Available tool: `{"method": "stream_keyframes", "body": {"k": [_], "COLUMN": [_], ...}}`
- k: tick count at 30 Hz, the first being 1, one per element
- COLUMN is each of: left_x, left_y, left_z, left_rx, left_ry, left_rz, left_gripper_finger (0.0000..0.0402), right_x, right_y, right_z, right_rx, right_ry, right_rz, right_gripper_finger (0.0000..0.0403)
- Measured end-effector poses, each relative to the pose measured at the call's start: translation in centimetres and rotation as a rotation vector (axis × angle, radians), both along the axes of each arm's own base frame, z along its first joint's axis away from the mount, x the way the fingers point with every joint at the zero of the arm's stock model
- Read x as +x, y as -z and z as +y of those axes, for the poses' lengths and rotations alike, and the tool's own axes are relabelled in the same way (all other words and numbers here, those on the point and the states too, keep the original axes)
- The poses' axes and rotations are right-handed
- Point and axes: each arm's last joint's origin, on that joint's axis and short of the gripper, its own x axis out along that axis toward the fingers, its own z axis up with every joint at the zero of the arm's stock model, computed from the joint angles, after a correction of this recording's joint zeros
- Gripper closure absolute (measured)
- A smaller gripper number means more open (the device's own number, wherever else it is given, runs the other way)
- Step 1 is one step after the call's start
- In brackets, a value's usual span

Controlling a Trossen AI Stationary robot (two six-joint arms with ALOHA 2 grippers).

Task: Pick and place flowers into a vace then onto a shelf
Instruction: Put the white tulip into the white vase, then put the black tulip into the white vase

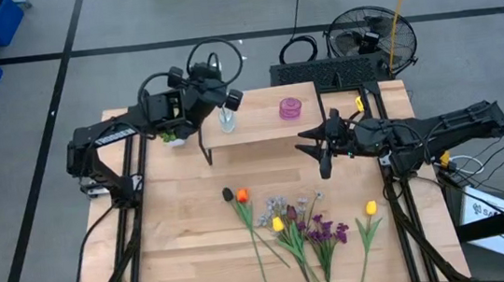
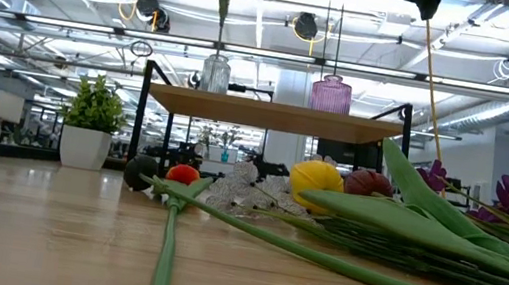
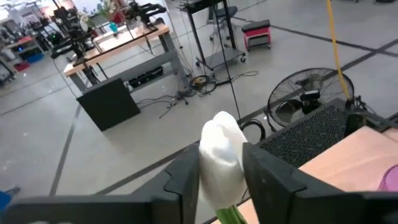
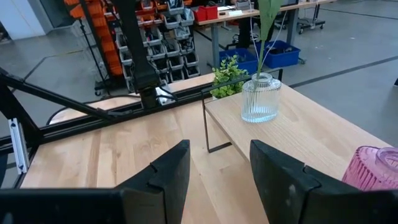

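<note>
From above, the left gripper (image 1: 227, 99) hangs over the clear ribbed glass vase (image 1: 227, 119) that stands on the low shelf of light wood with thin black legs (image 1: 264, 126), while the right gripper (image 1: 320, 148) waits just off the shelf's near edge, a little past the round pink glass vase (image 1: 291, 109) sitting on the board. Well in front of both claws the remaining long-stemmed artificial flowers (image 1: 304, 229) lie scattered flat on the big wooden tabletop (image 1: 187, 232) (orange, yellow, purple and pale sprays among them). From table height, a green stem (image 2: 220, 16) runs straight down from the left claw at the top of the picture into the clear vase, and a small leafy plant in a white pot (image 2: 88, 128) stands off to one side, beyond the shelf. Looking along the left wrist, a white tulip head (image 3: 221, 155) stands between the two dark fingers (image 3: 186, 174); they sit close on either side of it, though whether they pinch it or have let go I cannot tell. Along the right wrist, that claw's fingers (image 4: 165, 171) are spread with nothing between them, and ahead of them sits the clear vase with the stem and a leaf rising from it.
</note>
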Motion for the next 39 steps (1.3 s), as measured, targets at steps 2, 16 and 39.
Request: {"method": "stream_keyframes", "body": {"k": [2, 16, 39], "left_x": [0.0, -0.9, -0.3], "left_y": [0.0, -3.0, 3.7], "left_z": [0.0, -1.1, -13.5], "left_rx": [-0.001, 0.045, -0.874], "left_ry": [-0.004, 0.041, 0.357], "left_rz": [-0.006, -0.032, 0.081], "left_gripper_finger": [0.0255, 0.0188, 0.0188], "right_x": [0.0, 0.0, 0.0], "right_y": [0.0, 0.1, 2.7], "right_z": [0.0, 0.0, 0.2], "right_rx": [0.0, -0.001, 0.012], "right_ry": [0.0, 0.0, -0.05], "right_rz": [0.001, 0.01, 0.07], "right_gripper_finger": [0.0243, 0.0243, 0.0243]}}
